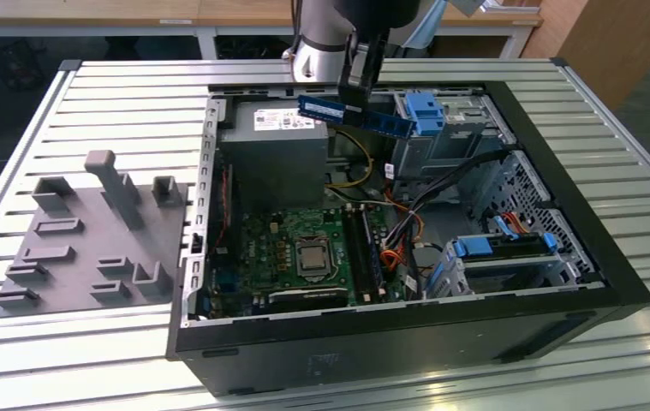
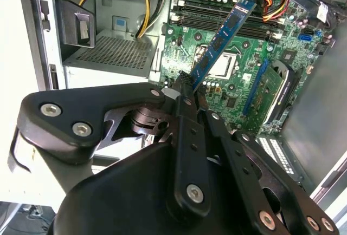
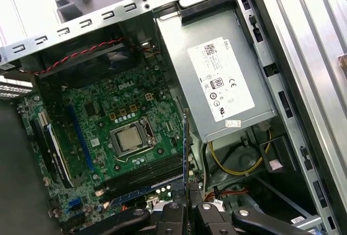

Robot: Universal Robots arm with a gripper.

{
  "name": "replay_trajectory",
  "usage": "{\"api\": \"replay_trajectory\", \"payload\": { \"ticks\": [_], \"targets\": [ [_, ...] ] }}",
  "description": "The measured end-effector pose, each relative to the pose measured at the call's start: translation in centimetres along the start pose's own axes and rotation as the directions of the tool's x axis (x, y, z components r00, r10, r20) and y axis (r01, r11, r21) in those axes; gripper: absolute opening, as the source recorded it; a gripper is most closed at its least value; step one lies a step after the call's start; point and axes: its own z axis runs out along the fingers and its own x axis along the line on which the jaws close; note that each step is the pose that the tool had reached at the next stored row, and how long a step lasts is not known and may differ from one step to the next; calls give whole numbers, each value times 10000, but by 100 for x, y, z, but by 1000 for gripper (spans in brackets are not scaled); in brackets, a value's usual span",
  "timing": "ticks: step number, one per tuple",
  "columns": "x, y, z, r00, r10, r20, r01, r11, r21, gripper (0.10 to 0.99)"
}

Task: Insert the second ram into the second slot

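Blue second ram (image 1: pixel 388 122) clamped in hand (image 1: pixel 355 99) above open case (image 1: pixel 416 342); gripped end hidden inside hand in second wrist view.

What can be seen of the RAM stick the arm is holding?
The second ram is a thin, long blue circuit board with dark chips on its face. The pincer is shut on it from above. It hangs over the open computer case, near the grey power supply, tilted, its end toward the exterior view's right lower, touching nothing else and seated in no slot.
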Motion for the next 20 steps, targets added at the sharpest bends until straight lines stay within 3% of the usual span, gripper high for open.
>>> {"api": "replay_trajectory", "payload": {
  "ticks": [20],
  "targets": [
    [0,0,0,9997,245,9,-245,9997,4,141]
  ]
}}
